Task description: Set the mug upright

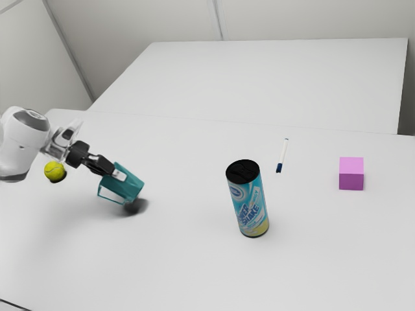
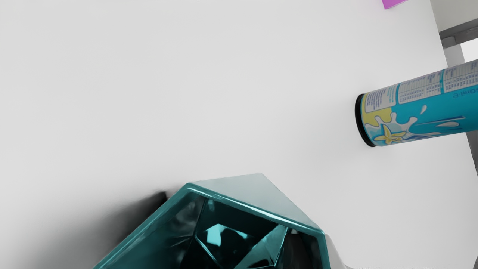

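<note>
In the exterior view, the gripper [image 1: 118, 173] is at the upper edge of the teal mug [image 1: 130, 185], shut on its wall. The mug is tilted, its handle outline toward the exterior view's lower left, with a dark shadow beside its lower end. In the wrist view, the mug [image 2: 254, 207] shows its angular rim and glossy dark inside facing the camera. There the gripper [image 2: 317, 252] straddles the wall, a dark finger inside and a pale one outside. Whether the mug touches the table cannot be told.
A blue shake can [image 1: 249, 201] stands beyond the mug, toward the exterior view's right. Farther off are a marker [image 1: 283, 155] and a purple cube [image 1: 351, 173]. A yellow-green ball [image 1: 54, 171] lies near the arm. The white table [image 1: 181, 259] carries them.
</note>
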